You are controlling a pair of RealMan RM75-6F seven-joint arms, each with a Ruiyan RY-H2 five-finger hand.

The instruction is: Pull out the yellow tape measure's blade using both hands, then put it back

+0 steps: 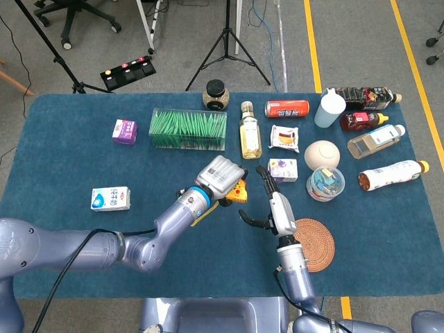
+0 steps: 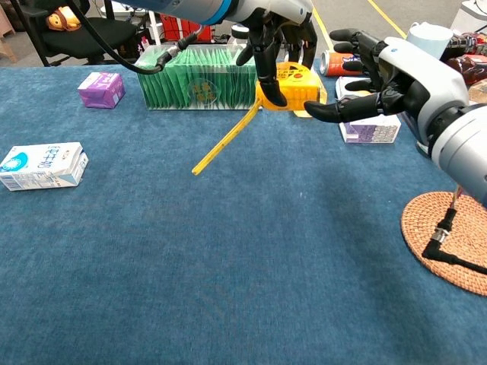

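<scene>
- The left hand [image 2: 278, 34] grips the yellow tape measure [image 2: 293, 86] case above the surface [image 2: 228, 266]; the case looks rigid and compact.
- The blade [image 2: 226, 139] hangs out, thin and springy; take its free end.
- The right hand [image 2: 380, 72] is spread, holding nothing.

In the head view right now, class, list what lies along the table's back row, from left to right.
Purple carton → green packet box → dark-lidded jar → oil bottle → red can → white cup → dark bottle.
</scene>
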